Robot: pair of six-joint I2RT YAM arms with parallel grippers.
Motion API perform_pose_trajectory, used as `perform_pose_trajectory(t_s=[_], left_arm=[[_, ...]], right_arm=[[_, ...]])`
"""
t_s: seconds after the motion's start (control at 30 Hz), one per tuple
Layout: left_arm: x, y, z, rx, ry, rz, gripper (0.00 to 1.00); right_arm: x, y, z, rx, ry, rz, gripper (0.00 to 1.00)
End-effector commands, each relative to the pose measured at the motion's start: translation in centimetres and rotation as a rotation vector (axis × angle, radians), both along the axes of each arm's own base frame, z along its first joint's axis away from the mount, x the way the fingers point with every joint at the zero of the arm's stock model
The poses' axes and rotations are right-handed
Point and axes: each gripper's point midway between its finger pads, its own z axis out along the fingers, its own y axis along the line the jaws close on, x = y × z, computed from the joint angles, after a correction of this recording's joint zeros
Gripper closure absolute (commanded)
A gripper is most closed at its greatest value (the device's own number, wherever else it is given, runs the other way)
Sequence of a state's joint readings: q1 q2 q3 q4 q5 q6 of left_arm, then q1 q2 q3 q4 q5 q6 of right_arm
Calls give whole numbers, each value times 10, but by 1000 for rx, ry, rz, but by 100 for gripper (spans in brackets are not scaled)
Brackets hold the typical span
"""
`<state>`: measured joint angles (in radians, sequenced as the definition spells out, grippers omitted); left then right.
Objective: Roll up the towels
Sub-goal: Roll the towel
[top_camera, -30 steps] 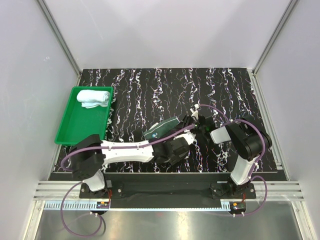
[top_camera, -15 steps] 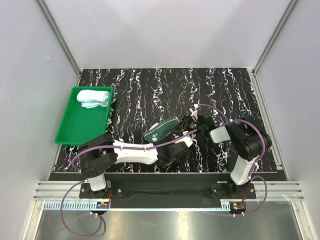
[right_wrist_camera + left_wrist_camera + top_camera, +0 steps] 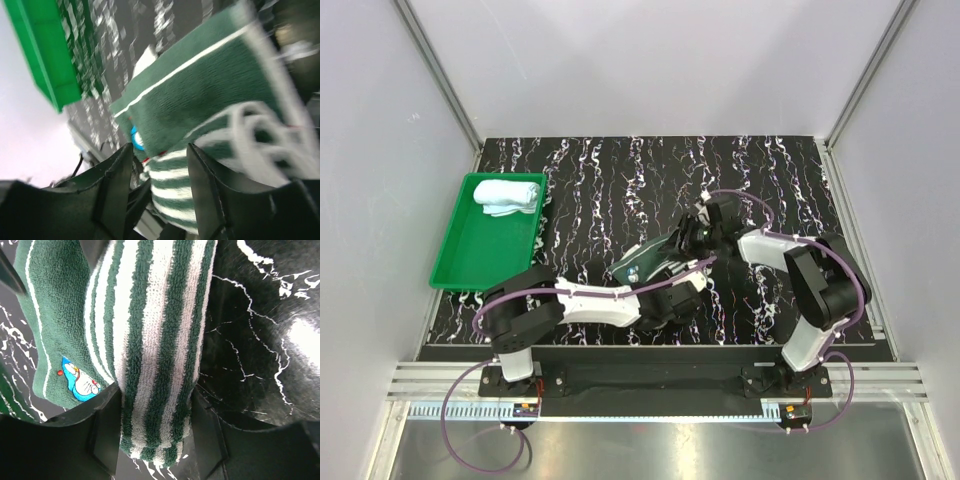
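The striped towel (image 3: 645, 262), dark green and white with a small cartoon patch, lies partly rolled at the table's middle front. Its striped roll (image 3: 155, 340) fills the gap of my left gripper (image 3: 157, 435), touching both fingers. My left gripper (image 3: 670, 280) sits at the roll's near end. At the towel's right end, my right gripper (image 3: 695, 235) has its jaws apart. In the right wrist view the roll (image 3: 200, 100) lies beyond the tips of those fingers, with nothing between them. The light blue towel (image 3: 507, 196) rests rolled in the tray's far end.
A green plastic tray (image 3: 460, 255) stands at the table's left edge and also shows in the right wrist view as a tray (image 3: 40, 50). The table (image 3: 620, 180) is black with white veining. White walls close the left, back and right sides.
My left arm has reached further right and its jaws have closed in on the striped roll. My right gripper has widened its jaws and shifted slightly toward the back.
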<state>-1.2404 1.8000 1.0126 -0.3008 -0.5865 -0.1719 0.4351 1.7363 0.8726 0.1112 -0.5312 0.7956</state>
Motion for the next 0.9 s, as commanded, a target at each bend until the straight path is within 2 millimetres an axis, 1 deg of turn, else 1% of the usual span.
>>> perform_pose_trajectory(t_s=[0.0, 0.03, 0.07, 0.1, 0.13, 0.17, 0.2, 0.23, 0.27, 0.3, 0.33, 0.37, 0.4, 0.43, 0.47, 0.5, 0.53, 0.57, 0.6, 0.63, 0.67, 0.7, 0.73, 0.77, 0.8, 0.83, 0.87], left_arm=[[-53, 10, -51, 20, 323, -45, 64], [-53, 8, -46, 0, 331, -44, 64], [-54, 7, -45, -17, 350, -39, 64], [-59, 1, -43, -46, 390, -53, 64], [-60, -1, -42, -64, 409, -52, 64], [-59, -5, -37, -100, 425, -50, 65], [-65, -10, -36, -132, 477, -59, 65], [-65, -14, -34, -160, 493, -58, 65], [-62, -16, -31, -191, 514, -43, 65], [-69, -22, -28, -230, 574, -60, 65], [-70, -23, -28, -250, 596, -55, 65], [-65, -26, -26, -295, 614, -44, 65], [-72, -32, -20, -351, 677, -56, 66], [-76, -29, -21, -376, 713, -47, 66], [-67, -34, -17, -442, 728, -36, 66], [-71, -38, -9, -496, 785, -34, 65], [-68, -38, -9, -528, 804, -19, 65], [-58, -33, -9, -560, 826, 26, 65], [-61, -34, -5, -596, 890, 35, 65], [-60, -34, -5, -620, 924, 46, 64], [-53, -33, -2, -666, 947, 71, 64], [-58, -35, 4, -706, 1010, 55, 64], [-54, -40, 9, -755, 1023, 40, 63], [-48, -38, 11, -788, 1050, 73, 63], [-50, -38, 14, -806, 1082, 61, 63], [-48, -38, 14, -805, 1094, 70, 62], [-46, -36, 7, -788, 1109, 84, 62]], right_arm=[[17, -61, 3, -199, 20, -122, 46], [32, -70, 19, -192, -6, -157, 46], [41, -93, 26, -207, 12, -210, 46], [47, -100, 39, -212, -6, -221, 46], [65, -105, 68, -213, -66, -239, 46], [62, -117, 72, -279, -60, -239, 46], [67, -124, 87, -301, -88, -258, 46], [75, -127, 109, -318, -133, -273, 46], [74, -139, 113, -367, -126, -309, 46], [73, -143, 127, -372, -155, -329, 46], [72, -148, 135, -380, -172, -347, 46], [69, -152, 140, -390, -185, -364, 46], [63, -154, 155, -379, -223, -376, 46], [56, -156, 151, -382, -223, -379, 46], [52, -157, 154, -374, -236, -383, 46], [43, -156, 170, -347, -287, -386, 45], [34, -156, 161, -334, -269, -389, 45], [29, -153, 166, -302, -289, -388, 45], [19, -150, 180, -260, -334, -386, 44], [10, -147, 169, -238, -315, -369, 44], [5, -136, 178, -156, -335, -347, 44], [-3, -131, 187, -108, -362, -333, 44], [-7, -123, 182, -53, -361, -318, 44], [-16, -113, 184, 12, -355, -264, 44], [-22, -108, 186, 48, -358, -244, 44], [-25, -103, 180, 89, -346, -234, 44], [-30, -97, 180, 127, -334, -207, 44]])
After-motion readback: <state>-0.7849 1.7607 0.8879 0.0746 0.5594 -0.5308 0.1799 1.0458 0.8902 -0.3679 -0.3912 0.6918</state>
